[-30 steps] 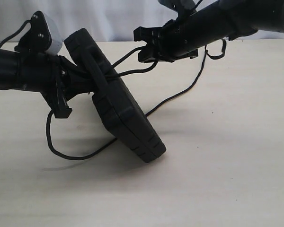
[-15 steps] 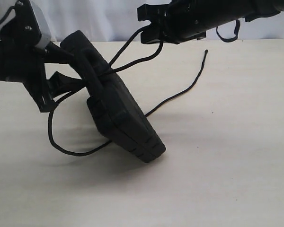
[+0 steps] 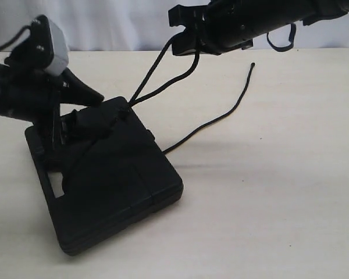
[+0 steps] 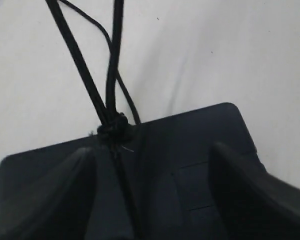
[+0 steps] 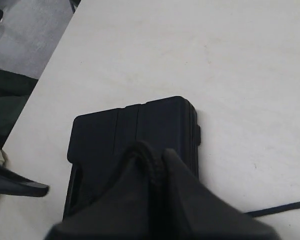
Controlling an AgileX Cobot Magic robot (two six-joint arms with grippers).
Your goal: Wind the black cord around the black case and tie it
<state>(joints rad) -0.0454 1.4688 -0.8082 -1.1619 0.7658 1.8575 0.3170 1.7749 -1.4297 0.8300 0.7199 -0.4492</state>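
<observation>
The black case (image 3: 110, 186) lies flat on the table, and the black cord (image 3: 163, 72) is knotted at its far edge (image 4: 115, 127). Two strands rise from the knot to my right gripper (image 3: 183, 36), which is shut on the cord above the table. In the right wrist view the cord (image 5: 154, 167) is pinched between the closed fingers, with the case (image 5: 135, 127) below. My left gripper (image 3: 75, 119) stands open over the case's far left part. Its fingers (image 4: 250, 190) straddle the lid (image 4: 190, 150) and hold nothing. The cord's free end (image 3: 253, 65) trails across the table.
A small black loop (image 3: 279, 39) hangs under the right arm. Pale tabletop (image 3: 267, 192) stretches to the right and front of the case. A white wall backs the table's far edge (image 3: 134, 50). The right wrist view shows the table's edge and the floor (image 5: 35, 30).
The left gripper opened and let go of the case, which dropped from standing tilted on its corner to lying flat. The right gripper rose with the cord, then held still.
</observation>
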